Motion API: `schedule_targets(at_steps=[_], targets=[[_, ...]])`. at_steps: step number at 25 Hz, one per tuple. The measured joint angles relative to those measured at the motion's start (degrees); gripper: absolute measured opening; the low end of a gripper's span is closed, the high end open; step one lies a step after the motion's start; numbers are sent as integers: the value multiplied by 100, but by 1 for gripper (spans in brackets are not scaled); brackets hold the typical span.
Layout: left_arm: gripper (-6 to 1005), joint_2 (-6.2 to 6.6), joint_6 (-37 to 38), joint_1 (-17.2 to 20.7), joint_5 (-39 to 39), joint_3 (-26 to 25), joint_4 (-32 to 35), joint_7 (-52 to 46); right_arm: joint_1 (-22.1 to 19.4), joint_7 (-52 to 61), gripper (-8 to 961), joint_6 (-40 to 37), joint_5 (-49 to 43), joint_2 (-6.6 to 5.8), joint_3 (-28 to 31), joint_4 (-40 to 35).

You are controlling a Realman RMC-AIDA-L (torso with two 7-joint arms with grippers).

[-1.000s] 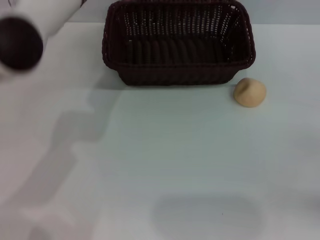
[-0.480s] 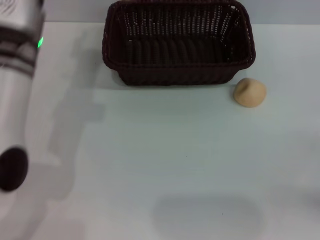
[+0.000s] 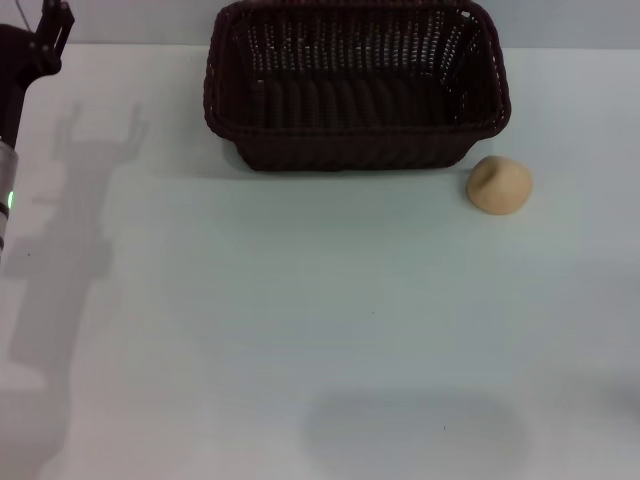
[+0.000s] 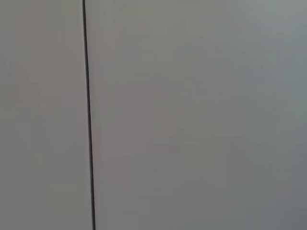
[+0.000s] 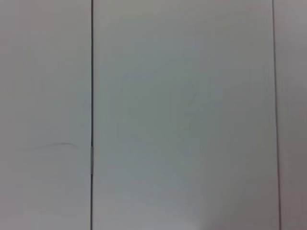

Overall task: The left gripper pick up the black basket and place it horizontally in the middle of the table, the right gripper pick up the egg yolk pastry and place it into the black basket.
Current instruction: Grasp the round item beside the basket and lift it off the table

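At the far left edge of the head view, the left gripper (image 3: 48, 28) hung above the table (image 3: 330, 320), a black claw at the end of an arm that ran back toward the robot along that edge, with a small green light (image 3: 10, 200) glowing on it. Only part of the claw showed there, so whether it was wide or narrow could not be told; nothing could be seen in its grasp. Its shadow (image 3: 70, 230) fell on the white surface just to the right of the arm. Off to the gripper's right, well apart from it and about as far across the table, the black basket (image 3: 355, 150) sat upright on its base with its long side facing the robot, its open-weave walls sloping outward to the braided rim and its inside holding nothing. Farther still to the gripper's right, beyond the basket and a little nearer the robot, the egg yolk pastry (image 3: 500, 185) rested on the tabletop just beside the basket's near right corner, outside it. The left wrist view showed only a plain pale surface crossed by one thin dark line (image 4: 88, 115), and the right wrist view a similar pale surface with a dark line (image 5: 91, 96) near each side.
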Motion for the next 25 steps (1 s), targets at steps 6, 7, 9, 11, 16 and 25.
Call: schedule_targets(at_steps=[6, 7, 9, 11, 16, 25], targets=[[813, 6, -32, 18, 28, 70, 260, 25, 26, -2, 729, 1, -9, -8, -299, -29], [813, 6, -32, 18, 28, 70, 260, 25, 26, -2, 729, 1, -9, -8, -299, -29], [813, 2, -43, 9, 27, 101, 355, 12, 49, -9, 729, 1, -13, -13, -468, -34], [813, -3, -75, 14, 28, 123, 393, 10, 93, -13, 730, -1, -23, -26, -657, -60], [813, 3, -124, 40, 21, 125, 450, -1, 126, -16, 730, -95, -231, -32, -725, -203], [813, 12, -226, 26, 4, 86, 545, -12, 283, -33, 730, -1057, -759, -153, -657, -614]])
